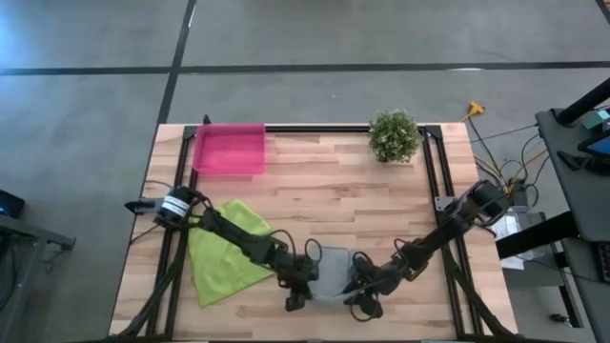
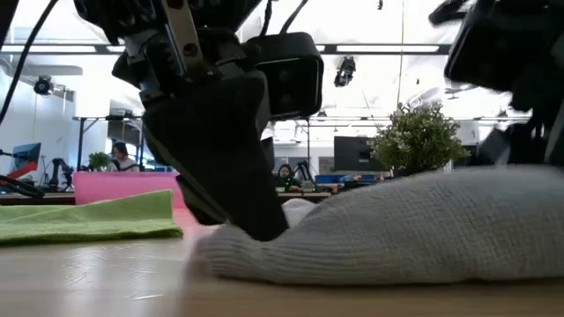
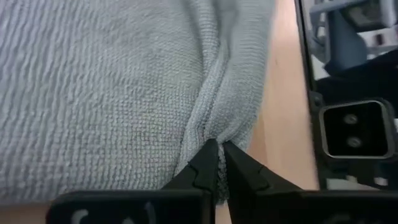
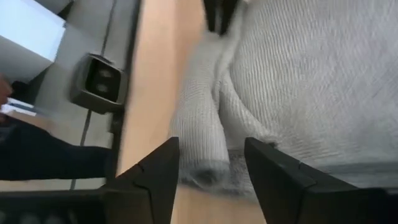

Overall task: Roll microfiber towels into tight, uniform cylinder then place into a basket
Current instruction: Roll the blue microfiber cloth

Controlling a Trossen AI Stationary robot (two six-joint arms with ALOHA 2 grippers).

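Count: two microfiber towels, one basket, one potted plant, two arms.

Pink basket (image 1: 230,149) at the far left corner of the counter (image 1: 315,195), apart from both towels.

Lime green towel (image 1: 222,252) lies spread flat on the left side of the counter, under the left arm's forearm.

Grey towel (image 1: 333,273) sits bunched at the near edge, centre, between the two grippers. In the low view it shows as a rounded, humped mass (image 2: 414,229) on the wood.

Left gripper (image 3: 217,154): fingers clenched together, pinching a fold at the grey towel's edge; the cloth puckers into a crease at the fingertips.

Right gripper (image 4: 211,163): fingers part open, standing either side of a rolled ridge at the grey towel's other edge. Whether the pads touch the cloth cannot be told.

Potted plant (image 1: 394,135) stands at the far right of the counter, well apart from the work.
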